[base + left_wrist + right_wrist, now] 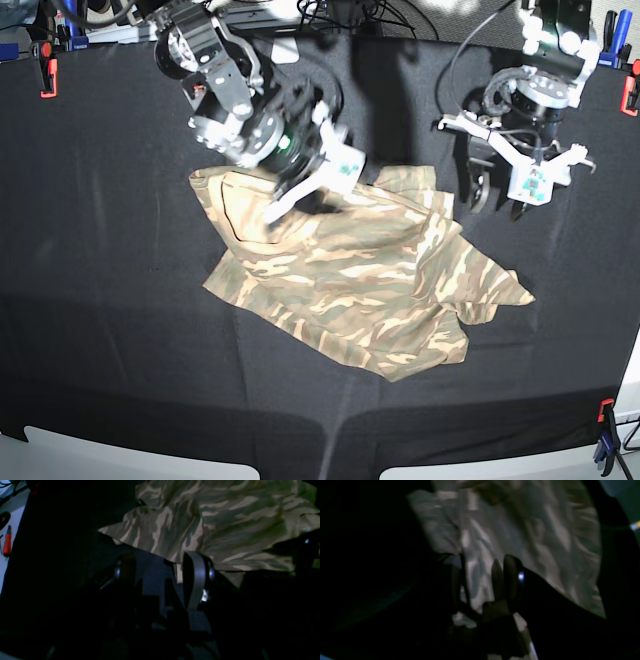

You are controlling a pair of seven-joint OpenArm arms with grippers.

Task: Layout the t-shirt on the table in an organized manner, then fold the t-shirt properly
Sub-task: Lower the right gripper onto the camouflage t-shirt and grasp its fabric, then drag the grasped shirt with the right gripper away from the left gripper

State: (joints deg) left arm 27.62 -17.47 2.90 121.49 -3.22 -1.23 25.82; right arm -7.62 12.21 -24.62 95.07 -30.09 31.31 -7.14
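Note:
The camouflage t-shirt [360,270] lies crumpled and skewed in the middle of the black table [100,300], its dark-edged neckline toward the upper left. My right gripper [290,205] hovers over the shirt near that neckline. In the blurred right wrist view its jaws [482,580] stand apart, with the t-shirt [520,530] showing behind them. My left gripper [498,205] hangs over bare cloth just beyond the shirt's upper right corner. Seen from the left wrist, the left gripper [160,572] is open with only the table [62,542] between its fingers, and the t-shirt [212,517] lies just ahead.
Red clamps [46,75] [628,95] grip the table's far corners, and another clamp [603,440] holds the near right edge. Cables [340,15] run along the back. An orange-handled tool [7,541] lies on a white surface beside the table.

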